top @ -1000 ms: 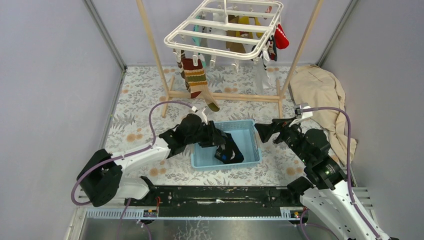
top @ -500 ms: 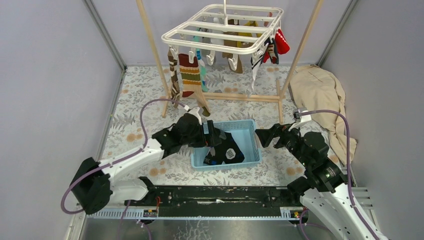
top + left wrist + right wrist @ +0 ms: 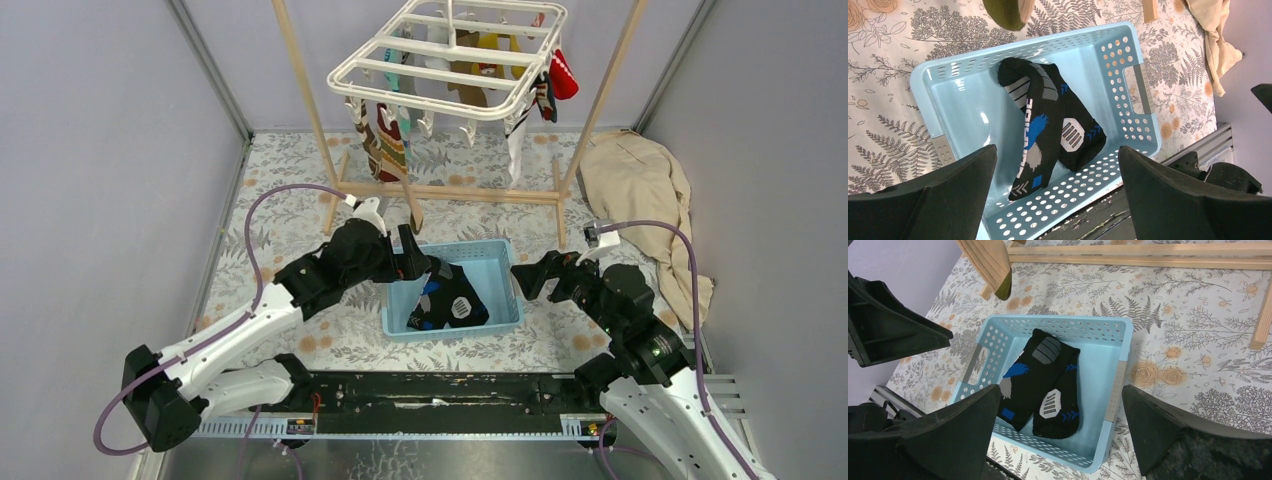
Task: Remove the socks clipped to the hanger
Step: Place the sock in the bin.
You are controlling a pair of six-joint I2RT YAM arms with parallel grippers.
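Left gripper [image 3: 413, 262]: jaws spread wide, nothing between them, hovering over the left rim of the blue perforated basket [image 3: 470, 244]. Straight below it, in the wrist view, the black socks with blue and grey patches [image 3: 1048, 131] lie loose in the basket, touching neither finger. They look like two overlapped, but the count is not certain. So that part is done: off the clips and binned.

Most of the task is left. The white clip hanger [image 3: 450, 62] hangs up and beyond both grippers, well apart from them, and is loaded. A brown-striped sock [image 3: 385, 150] hangs at its near-left corner, with teal, yellow and tan ones under the middle. A white sock [image 3: 517, 135] is near the right and a red sock [image 3: 563, 75] at the right edge. I judge this an early stage with many clips to go.

Right gripper [image 3: 530, 275]: released too and empty, just off the basket's right side with its fingers aimed at it. The black socks sit ahead of and below it.

Around them, the wooden rack [image 3: 298, 95] carries the hanger. Its low crossbar [image 3: 470, 192] runs beyond the basket, beneath and behind the nearest hanging socks, and is not in the way of reaching them. An olive sock toe [image 3: 1005, 12] dangles just past the basket's far rim. A beige cloth [image 3: 640, 185] is heaped right of the right gripper, out of the way.
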